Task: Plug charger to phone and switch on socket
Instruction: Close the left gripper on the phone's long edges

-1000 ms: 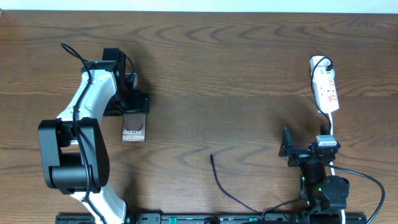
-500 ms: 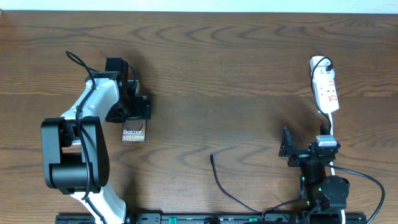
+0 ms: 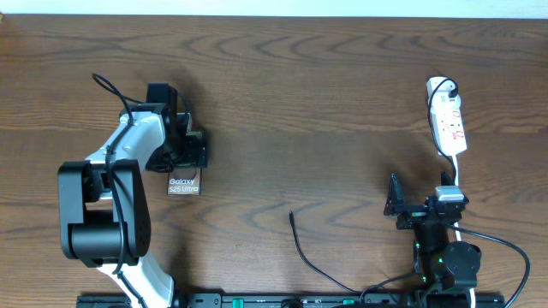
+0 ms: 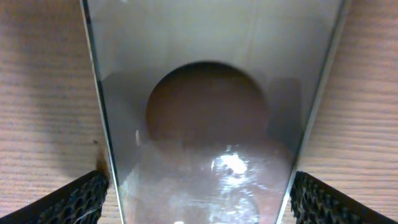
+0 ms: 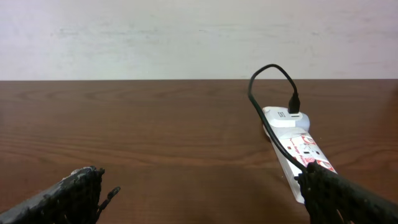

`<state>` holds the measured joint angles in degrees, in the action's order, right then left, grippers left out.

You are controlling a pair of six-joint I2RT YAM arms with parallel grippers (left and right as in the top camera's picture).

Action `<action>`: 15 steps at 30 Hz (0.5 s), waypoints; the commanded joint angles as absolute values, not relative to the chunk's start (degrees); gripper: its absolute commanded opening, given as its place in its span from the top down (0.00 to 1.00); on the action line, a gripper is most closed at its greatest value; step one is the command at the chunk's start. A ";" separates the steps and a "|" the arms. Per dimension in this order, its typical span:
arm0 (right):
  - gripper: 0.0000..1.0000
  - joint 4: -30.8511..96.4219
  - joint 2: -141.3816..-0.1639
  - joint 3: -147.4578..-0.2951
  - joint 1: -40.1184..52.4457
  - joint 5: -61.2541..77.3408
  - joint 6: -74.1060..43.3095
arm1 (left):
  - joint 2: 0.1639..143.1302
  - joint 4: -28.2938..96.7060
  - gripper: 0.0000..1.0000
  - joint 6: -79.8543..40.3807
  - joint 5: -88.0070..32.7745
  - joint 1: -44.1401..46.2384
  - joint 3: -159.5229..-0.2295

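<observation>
The phone lies flat on the wood table, its lettered end toward the table's front. My left gripper hangs over its far half. In the left wrist view the shiny phone fills the middle and my left gripper is open, one finger just outside each long edge. The charger's plug tip lies loose mid-table, its cable trailing to the front edge. The white socket lies at the far right. My right gripper stands open in front of it, holding nothing.
In the right wrist view the socket lies ahead on the right with a black lead plugged into its far end. The socket's white cord runs back past the right arm. A pale wall stands behind the table.
The left arm has shifted slightly, its gripper staying over the phone's far end. The phone, charger, socket and right arm have not moved.
</observation>
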<state>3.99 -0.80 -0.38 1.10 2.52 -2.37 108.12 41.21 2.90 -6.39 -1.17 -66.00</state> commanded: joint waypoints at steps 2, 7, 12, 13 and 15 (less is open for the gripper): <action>0.01 4.25 -0.78 -0.32 1.50 2.04 -2.72 | 108.03 40.97 0.07 3.40 -3.77 -1.15 -64.82; 0.01 4.25 -0.78 -0.32 1.50 2.04 -2.72 | 108.03 40.56 0.07 3.42 -3.77 -1.15 -64.60; 0.01 4.25 -0.78 -0.32 1.50 2.04 -2.72 | 108.03 40.14 0.07 3.42 -3.77 -1.15 -64.55; 0.01 4.25 -0.78 -0.32 1.50 2.04 -2.72 | 108.03 39.86 0.06 3.42 -3.75 -1.15 -64.40; 0.01 4.25 -0.78 -0.32 1.50 2.04 -2.72 | 108.05 39.11 0.06 3.46 -3.75 -1.15 -63.90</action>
